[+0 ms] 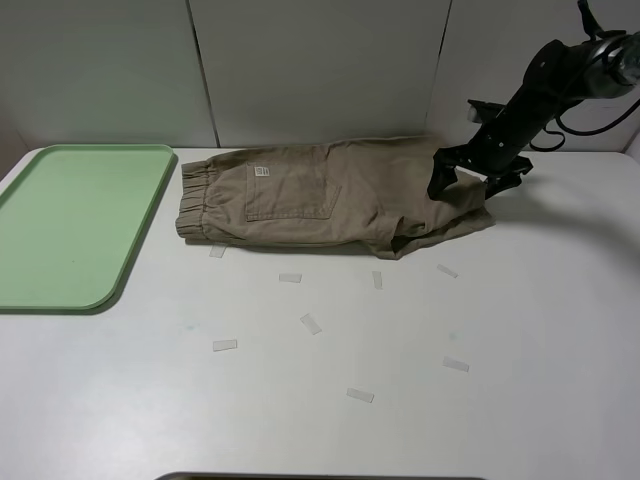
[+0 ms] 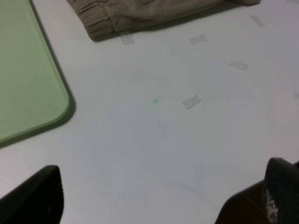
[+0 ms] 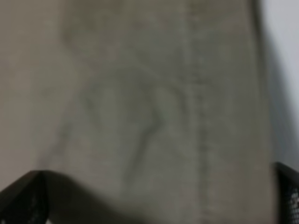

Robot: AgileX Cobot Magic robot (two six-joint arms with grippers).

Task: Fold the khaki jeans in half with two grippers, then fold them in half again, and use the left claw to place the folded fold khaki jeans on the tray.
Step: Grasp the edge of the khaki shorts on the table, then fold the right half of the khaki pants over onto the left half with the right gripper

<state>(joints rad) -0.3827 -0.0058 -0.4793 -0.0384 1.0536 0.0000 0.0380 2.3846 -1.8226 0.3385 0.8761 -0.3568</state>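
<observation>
Your right gripper stands jaws apart, the jeans directly beneath it; your left gripper, also apart, has them well ahead. Close now and you risk pinching one layer, skewing the fold.

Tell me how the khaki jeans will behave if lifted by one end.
The khaki-tan cotton jeans lie in soft creases, so they will probably droop and unfold. The gathered elastic waistband looks thicker, so that end likely hangs heavier.

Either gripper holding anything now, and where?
Nothing held: right gripper open over the leg end of the khaki jeans; left gripper open above the table.
</observation>
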